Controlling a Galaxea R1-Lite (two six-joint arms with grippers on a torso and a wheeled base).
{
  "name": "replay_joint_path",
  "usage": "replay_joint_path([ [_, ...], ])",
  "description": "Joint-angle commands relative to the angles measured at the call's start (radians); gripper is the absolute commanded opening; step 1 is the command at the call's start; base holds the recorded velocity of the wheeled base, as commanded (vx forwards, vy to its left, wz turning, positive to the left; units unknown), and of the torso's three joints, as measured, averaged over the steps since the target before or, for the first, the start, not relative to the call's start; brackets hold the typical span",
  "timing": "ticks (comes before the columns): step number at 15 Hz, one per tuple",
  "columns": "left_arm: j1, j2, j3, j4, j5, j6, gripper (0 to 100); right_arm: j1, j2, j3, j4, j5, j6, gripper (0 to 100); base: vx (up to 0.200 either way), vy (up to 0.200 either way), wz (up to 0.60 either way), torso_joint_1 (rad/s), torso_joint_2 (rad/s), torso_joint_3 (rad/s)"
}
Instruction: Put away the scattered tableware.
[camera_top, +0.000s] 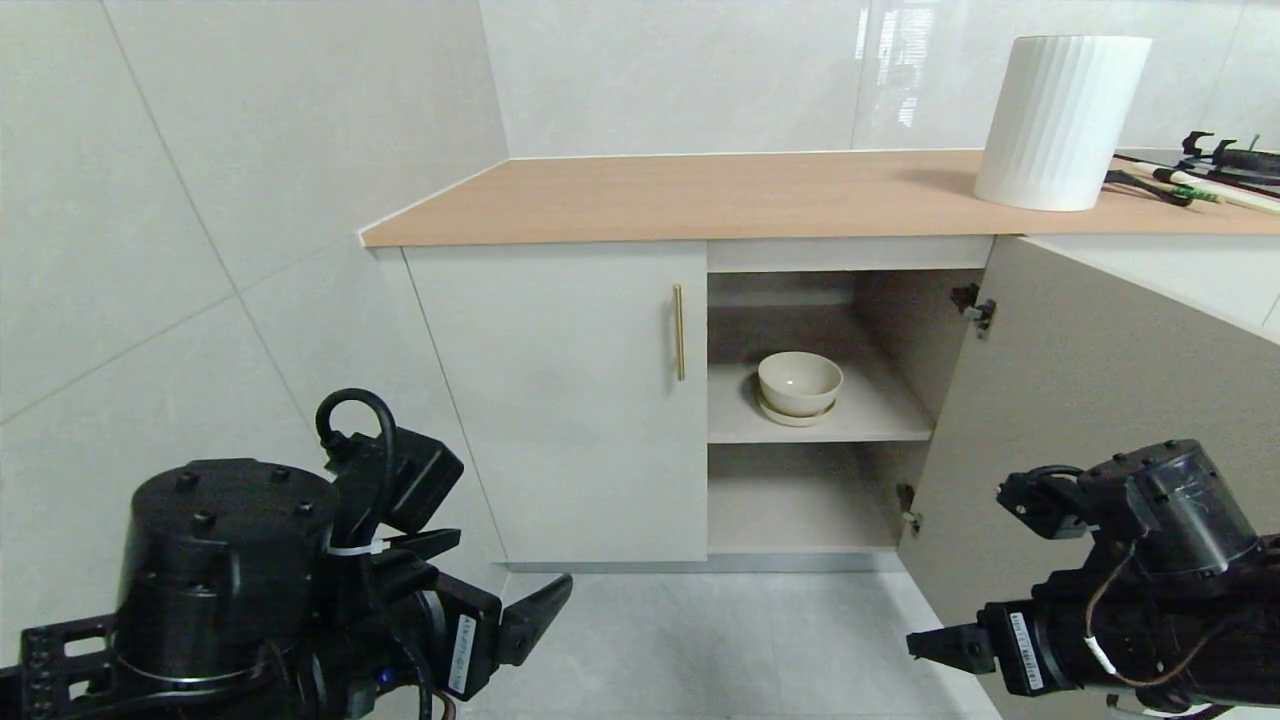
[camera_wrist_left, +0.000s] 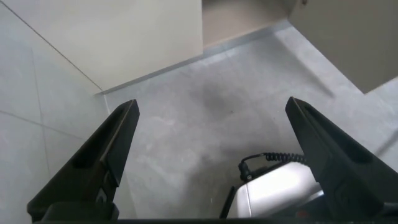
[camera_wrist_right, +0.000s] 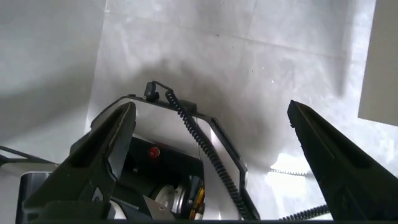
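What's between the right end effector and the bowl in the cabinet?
Head view: bare floor and the cabinet's lower compartment separate right end effector from bowl.

Head view taken from high, faced forward-down at cabinet (camera_top: 560, 400), mid-range; wrist views aimed down past left gripper (camera_wrist_left: 211, 102) and right gripper (camera_wrist_right: 211, 106) at floor (camera_wrist_left: 186, 143), near; cabinet foot and floor shared with left wrist view.

A cream, round ceramic bowl (camera_top: 800, 381) is seen upright, stacked on a matching shallow plate (camera_top: 794, 414), near the front edge of the shelf (camera_top: 885, 405) inside the open cabinet (camera_top: 560, 420).
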Motion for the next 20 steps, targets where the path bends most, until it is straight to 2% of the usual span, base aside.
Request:
replay_joint_path([
  [1, 0.001, 0.002, 0.004, -0.002, 0.001, 0.001, 100, -0.003, -0.106, 0.008, 0.062, -0.037, -0.001, 100, 0.000, 0.000, 0.00, 0.000, 0.00, 0.000],
  [3, 0.001, 0.005, 0.004, -0.002, 0.001, 0.001, 100, -0.006, -0.199, 0.010, 0.179, -0.066, 0.000, 100, 0.000, 0.000, 0.00, 0.000, 0.00, 0.000],
  [6, 0.001, 0.008, 0.005, -0.002, 0.003, 0.007, 100, -0.029, -0.262, 0.034, 0.217, -0.069, 0.002, 100, 0.000, 0.000, 0.00, 0.000, 0.00, 0.000],
  [11, 0.001, 0.008, 0.005, -0.001, 0.004, 0.008, 100, -0.043, -0.376, 0.089, 0.322, -0.069, 0.045, 100, 0.000, -0.200, 0.00, 0.005, 0.00, 0.001],
  [16, 0.001, 0.011, 0.005, -0.002, 0.003, 0.007, 100, -0.129, -0.388, 0.097, 0.375, -0.109, 0.097, 100, 0.000, -0.200, 0.00, 0.000, 0.00, 0.000],
  [19, 0.001, 0.012, 0.005, -0.002, 0.003, 0.007, 100, -0.212, -0.383, 0.097, 0.378, -0.123, 0.095, 100, 0.000, -0.200, 0.00, -0.001, 0.01, 0.002],
  [20, 0.001, 0.011, 0.005, -0.002, 0.003, 0.007, 100, -0.227, -0.383, 0.099, 0.380, -0.144, 0.095, 100, 0.000, 0.000, 0.00, 0.000, 0.00, 0.000],
])
